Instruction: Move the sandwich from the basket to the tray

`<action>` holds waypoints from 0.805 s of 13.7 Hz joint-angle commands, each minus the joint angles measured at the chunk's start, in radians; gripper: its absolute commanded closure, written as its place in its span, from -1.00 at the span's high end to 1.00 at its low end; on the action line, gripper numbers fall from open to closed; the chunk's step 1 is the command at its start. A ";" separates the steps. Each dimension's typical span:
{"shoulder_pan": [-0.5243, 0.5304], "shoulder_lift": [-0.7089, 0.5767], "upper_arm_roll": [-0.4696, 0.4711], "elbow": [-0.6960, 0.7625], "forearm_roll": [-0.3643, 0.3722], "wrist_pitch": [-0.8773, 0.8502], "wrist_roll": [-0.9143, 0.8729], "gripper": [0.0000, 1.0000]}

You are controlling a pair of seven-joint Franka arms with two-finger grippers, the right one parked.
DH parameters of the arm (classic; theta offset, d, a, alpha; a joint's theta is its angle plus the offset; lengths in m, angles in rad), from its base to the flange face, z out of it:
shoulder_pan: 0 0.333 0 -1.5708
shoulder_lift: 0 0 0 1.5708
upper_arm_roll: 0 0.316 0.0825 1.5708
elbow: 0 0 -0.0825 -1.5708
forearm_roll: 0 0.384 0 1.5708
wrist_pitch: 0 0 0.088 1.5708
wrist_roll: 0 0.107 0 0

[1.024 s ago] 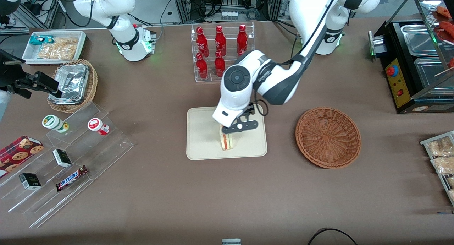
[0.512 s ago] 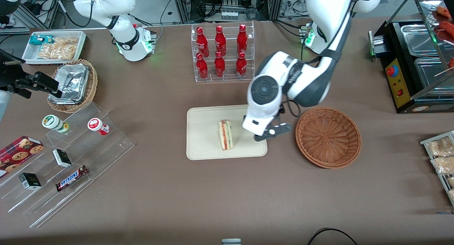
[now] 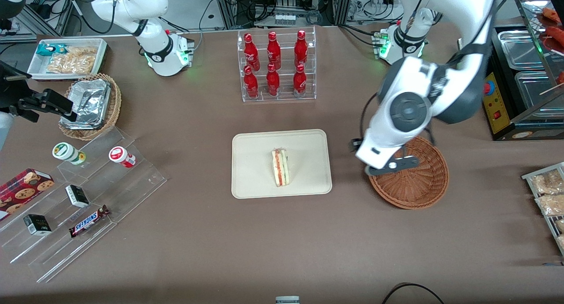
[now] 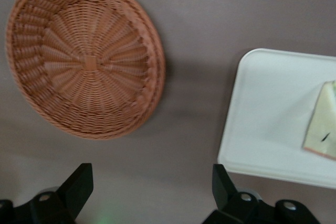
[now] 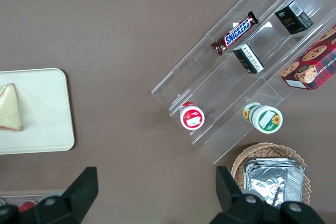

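Front view: the small triangular sandwich (image 3: 280,167) of pale bread, its red and green filling showing along the cut edge, stands on the flat cream-coloured rectangular tray (image 3: 253,180) with rounded corners, nothing touching it, while the working arm's gripper (image 3: 392,165) hangs above the far left rim of the round reddish-brown wicker basket (image 3: 418,187), which holds nothing. By this evidence the placing step looks done and the arm is in its retreat; the next move would seem to call for little more than carrying the arm clear, with no fresh grasp needed. The sandwich lies well apart from the fingers, toward the parked arm's end of the table, with a stretch of bare brown cloth between tray and basket. Left wrist view: the two dark fingertips (image 4: 77,181) stand wide apart and released, gripping nothing; below them sits brown tabletop, with the wicker basket (image 4: 84,56) to one side of the gap between the fingers and the tray's rounded corner (image 4: 252,129) to the other, the sandwich's pale face (image 4: 323,124) resting on the tray, clear of both fingers. Right wrist view: the sandwich (image 5: 9,107) again lies on the cream tray (image 5: 44,114), no finger near it.
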State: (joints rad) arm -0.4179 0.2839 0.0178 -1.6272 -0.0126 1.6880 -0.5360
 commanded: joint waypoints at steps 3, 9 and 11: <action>0.135 -0.192 -0.010 -0.151 0.010 -0.077 0.218 1.00; 0.318 -0.299 -0.044 -0.116 0.010 -0.231 0.464 1.00; 0.364 -0.310 -0.053 -0.079 0.011 -0.264 0.545 1.00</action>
State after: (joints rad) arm -0.0975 -0.0022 -0.0070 -1.7293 -0.0120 1.4586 -0.0523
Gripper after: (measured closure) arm 0.000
